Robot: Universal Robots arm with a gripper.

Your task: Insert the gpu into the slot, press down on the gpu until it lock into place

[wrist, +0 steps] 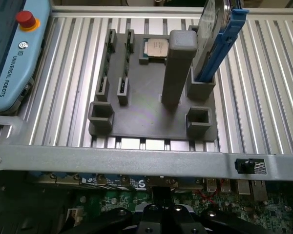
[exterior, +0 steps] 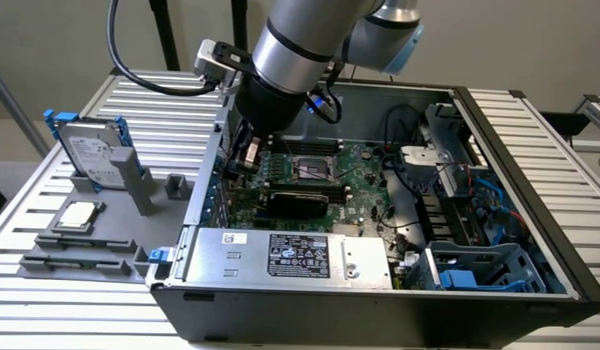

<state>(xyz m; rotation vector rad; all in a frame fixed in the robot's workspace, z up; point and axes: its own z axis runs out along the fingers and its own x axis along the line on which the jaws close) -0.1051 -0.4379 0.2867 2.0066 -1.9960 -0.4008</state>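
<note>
The gpu (exterior: 297,200) is a thin black card standing on edge across the green motherboard, just behind the silver power-supply box. The card covers the slot, which is hidden. My gripper (exterior: 244,157) reaches down inside the open case near its wall on the exterior view's left, just beyond that end of the card and slightly above it. Whether it touches the card I cannot tell. In the wrist view the gripper's black body (wrist: 162,212) hangs over the motherboard, close to the case's metal wall (wrist: 136,158). The gripper is shut and I see nothing held in it.
A silver power-supply box (exterior: 290,255) fills the case's front. The CPU socket (exterior: 313,169) lies behind the card, with cables and a blue drive cage (exterior: 474,270) to the exterior view's right. Outside, a grey fixture (wrist: 151,97) holds a hard drive with blue rails (wrist: 219,39) and a processor chip (wrist: 156,47). A teach pendant (wrist: 14,44) lies beside it.
</note>
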